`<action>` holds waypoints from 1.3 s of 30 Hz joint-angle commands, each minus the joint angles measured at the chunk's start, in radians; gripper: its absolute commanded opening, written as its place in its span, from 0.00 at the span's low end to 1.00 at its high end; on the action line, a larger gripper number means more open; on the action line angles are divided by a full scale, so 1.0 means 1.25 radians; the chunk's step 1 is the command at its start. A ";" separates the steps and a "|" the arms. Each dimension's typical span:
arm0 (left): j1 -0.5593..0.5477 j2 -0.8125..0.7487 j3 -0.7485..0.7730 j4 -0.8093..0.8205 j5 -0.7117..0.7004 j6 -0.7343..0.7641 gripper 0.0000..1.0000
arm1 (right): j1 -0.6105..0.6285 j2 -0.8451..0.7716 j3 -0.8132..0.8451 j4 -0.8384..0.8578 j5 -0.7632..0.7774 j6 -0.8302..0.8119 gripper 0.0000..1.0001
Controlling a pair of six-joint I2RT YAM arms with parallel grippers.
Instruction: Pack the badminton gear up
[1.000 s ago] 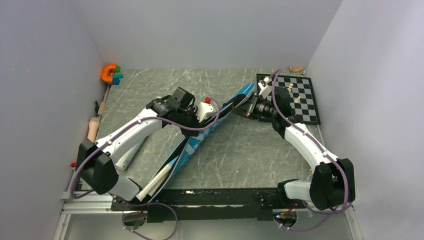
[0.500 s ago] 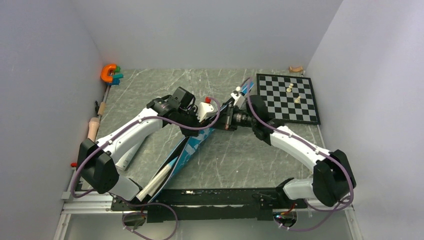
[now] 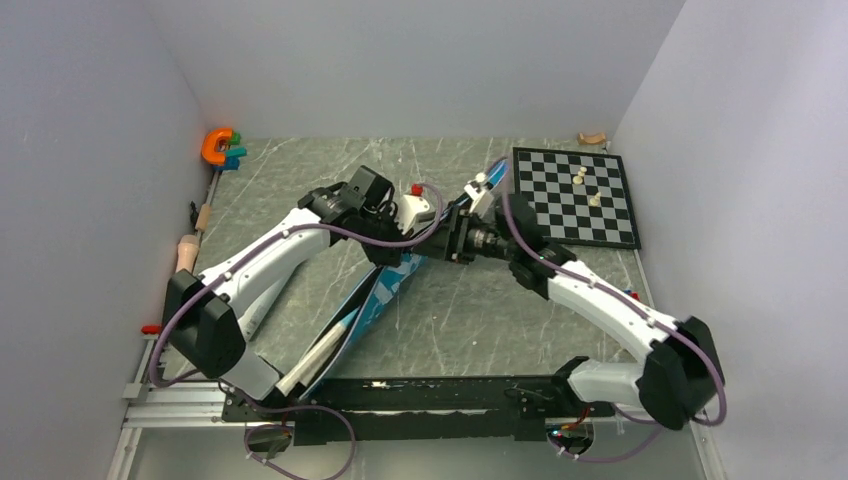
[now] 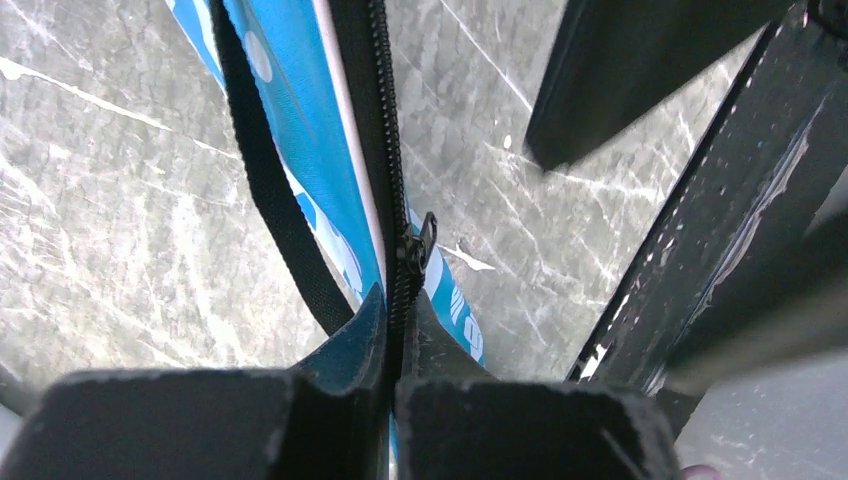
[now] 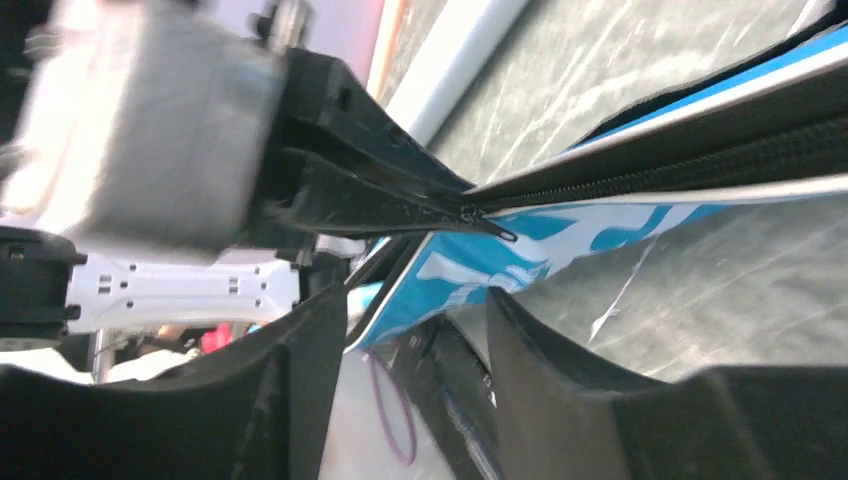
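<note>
Bag [image 3: 372, 305]: held up over table [image 3: 480, 320] by left gripper, long axis diagonal, near-left to far-right. Zipper [image 4: 372, 120] run along same axis.
Zipper pull [image 5: 490, 228]: found just ahead of right gripper [image 5: 410, 310], in line with finger gap, not touched.
Right gripper: jaws parted, nothing held.
Left gripper [image 4: 392, 325]: clamped on bag at zipper seam, pull just beyond fingertips.
Pull sited between both grippers. Grasp judged to fall to free right gripper, approach along zipper line.

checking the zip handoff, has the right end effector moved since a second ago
Yes. The right end effector has swung left and nearer, away from the chessboard left edge, toward the left end effector on the blue bag.
</note>
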 commanded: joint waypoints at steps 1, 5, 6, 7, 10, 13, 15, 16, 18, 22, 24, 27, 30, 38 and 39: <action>0.032 0.028 0.089 0.052 0.029 -0.086 0.00 | -0.034 -0.103 0.005 -0.053 0.092 -0.038 0.63; 0.071 0.077 0.145 0.051 0.023 -0.164 0.00 | -0.007 -0.097 0.031 -0.140 0.169 -0.094 0.74; 0.079 0.089 0.160 0.048 0.023 -0.181 0.00 | 0.014 -0.090 0.044 -0.158 0.193 -0.106 0.76; 0.088 0.100 0.173 0.048 0.022 -0.197 0.00 | 0.034 -0.077 0.058 -0.177 0.220 -0.120 0.77; 0.104 0.127 0.215 0.044 0.004 -0.230 0.00 | 0.117 -0.025 0.117 -0.234 0.317 -0.148 0.81; 0.108 0.142 0.242 0.045 -0.007 -0.268 0.00 | 0.200 0.025 0.171 -0.265 0.426 -0.165 0.86; 0.107 0.152 0.249 0.046 -0.004 -0.285 0.00 | 0.253 0.067 0.209 -0.275 0.503 -0.180 0.92; 0.108 0.154 0.251 0.045 -0.002 -0.291 0.00 | 0.274 0.087 0.230 -0.277 0.527 -0.186 0.94; 0.107 0.156 0.246 0.050 0.004 -0.301 0.00 | 0.307 0.124 0.269 -0.278 0.574 -0.195 0.95; 0.107 0.148 0.226 0.062 0.020 -0.317 0.00 | 0.345 0.209 0.341 -0.299 0.653 -0.203 0.95; 0.107 0.141 0.223 0.065 0.015 -0.317 0.00 | 0.355 0.248 0.380 -0.324 0.691 -0.207 0.94; 0.106 0.134 0.215 0.070 0.009 -0.322 0.00 | 0.364 0.288 0.418 -0.327 0.726 -0.215 0.90; 0.105 0.128 0.210 0.073 0.006 -0.325 0.00 | 0.371 0.342 0.466 -0.359 0.759 -0.223 0.86; 0.106 0.114 0.203 0.078 -0.004 -0.325 0.00 | 0.392 0.386 0.494 -0.392 0.805 -0.230 0.64; 0.105 0.113 0.203 0.077 -0.007 -0.323 0.00 | 0.393 0.377 0.485 -0.391 0.810 -0.230 0.59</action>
